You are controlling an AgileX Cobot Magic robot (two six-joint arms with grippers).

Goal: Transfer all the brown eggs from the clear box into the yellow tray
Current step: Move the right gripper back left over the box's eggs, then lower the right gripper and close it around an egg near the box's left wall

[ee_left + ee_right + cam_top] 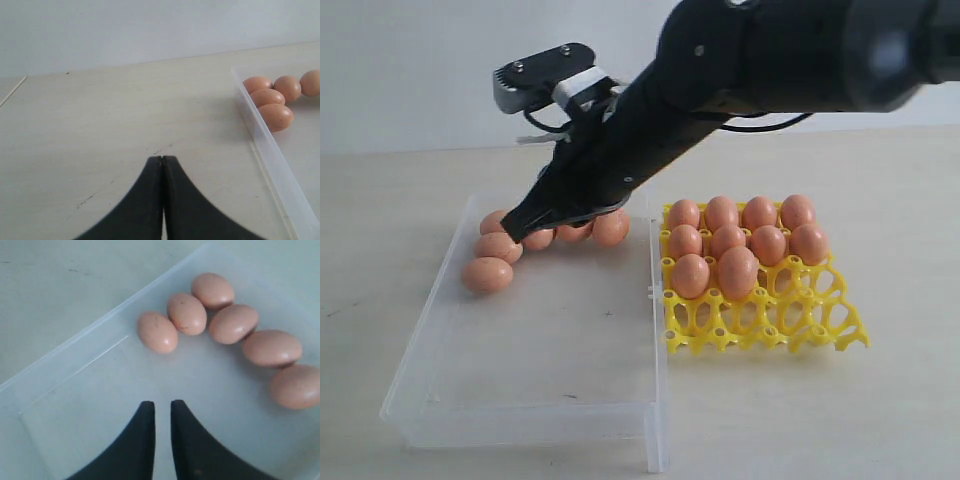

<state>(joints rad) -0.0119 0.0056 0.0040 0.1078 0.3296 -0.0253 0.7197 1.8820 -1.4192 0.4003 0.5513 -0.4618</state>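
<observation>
Transparent shallow plastic box [530, 425] holds orange-brown oval eggs [487, 274] at eleven o'clock; right gripper [162, 404], nearly closed and empty, could crack one descending.

Hiding parts of several orange-brown oval eggs [610, 228] at the far wall of the shallow transparent plastic box [550, 345] behind the black right arm [650, 140], and losing part of one egg [312, 82] past the left wrist view's edge, another egg [298, 386] past the right's.
</observation>
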